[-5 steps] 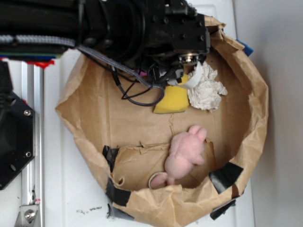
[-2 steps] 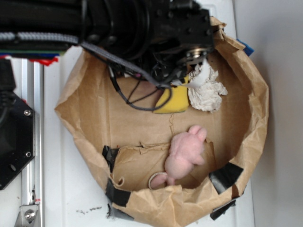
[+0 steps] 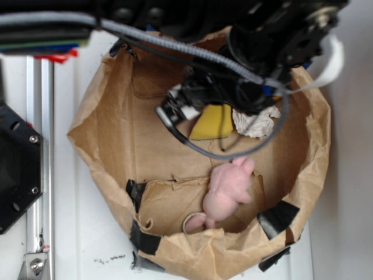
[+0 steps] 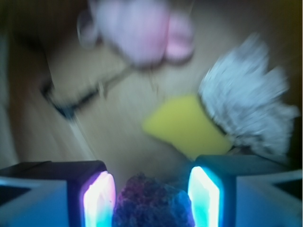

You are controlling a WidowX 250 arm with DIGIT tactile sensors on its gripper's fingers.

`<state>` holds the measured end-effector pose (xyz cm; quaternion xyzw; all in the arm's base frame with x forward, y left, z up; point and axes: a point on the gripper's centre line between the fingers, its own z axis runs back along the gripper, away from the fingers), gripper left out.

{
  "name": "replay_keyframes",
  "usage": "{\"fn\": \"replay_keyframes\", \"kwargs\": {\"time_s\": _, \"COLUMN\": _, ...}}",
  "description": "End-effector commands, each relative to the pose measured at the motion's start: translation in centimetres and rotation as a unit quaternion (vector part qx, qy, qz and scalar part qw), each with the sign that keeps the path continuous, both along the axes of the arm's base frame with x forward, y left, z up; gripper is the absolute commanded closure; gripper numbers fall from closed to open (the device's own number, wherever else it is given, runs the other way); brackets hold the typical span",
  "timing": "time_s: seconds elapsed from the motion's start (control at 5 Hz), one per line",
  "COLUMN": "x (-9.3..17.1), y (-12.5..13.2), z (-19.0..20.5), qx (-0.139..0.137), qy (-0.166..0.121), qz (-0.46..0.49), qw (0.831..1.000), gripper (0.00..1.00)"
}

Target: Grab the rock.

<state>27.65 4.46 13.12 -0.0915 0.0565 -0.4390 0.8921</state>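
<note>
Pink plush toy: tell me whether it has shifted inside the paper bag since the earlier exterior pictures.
No. The pink plush toy lies at the same spot against the paper bag, just above the torn flap and black tape. Only the arm overhead has moved.

White surface (image 3: 81, 245), evenly lit, with small dark specks near its lower edge. Metal rail (image 3: 39, 175) along the left side. Pale wall (image 3: 349, 192) at right.

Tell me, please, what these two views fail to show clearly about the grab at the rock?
- Exterior view: the rock is hidden under the arm and its cables.
- Wrist view: the rock is cut off by the bottom edge, so its lower part is unseen.
- Wrist view: motion blur hides whether the end effector pads touch the rock.
- Exterior view: the yellow sponge and paper wad are partly covered by the arm.
</note>
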Motion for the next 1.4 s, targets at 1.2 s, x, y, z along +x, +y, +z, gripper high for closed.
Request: {"fn": "replay_keyframes", "kwargs": {"time_s": 1.2, "x": -0.6, "y": -5.3, "z": 4.7, "qx": 0.08, "qy": -0.145, "qz": 0.279, "qw": 0.946, "gripper": 1.0}}
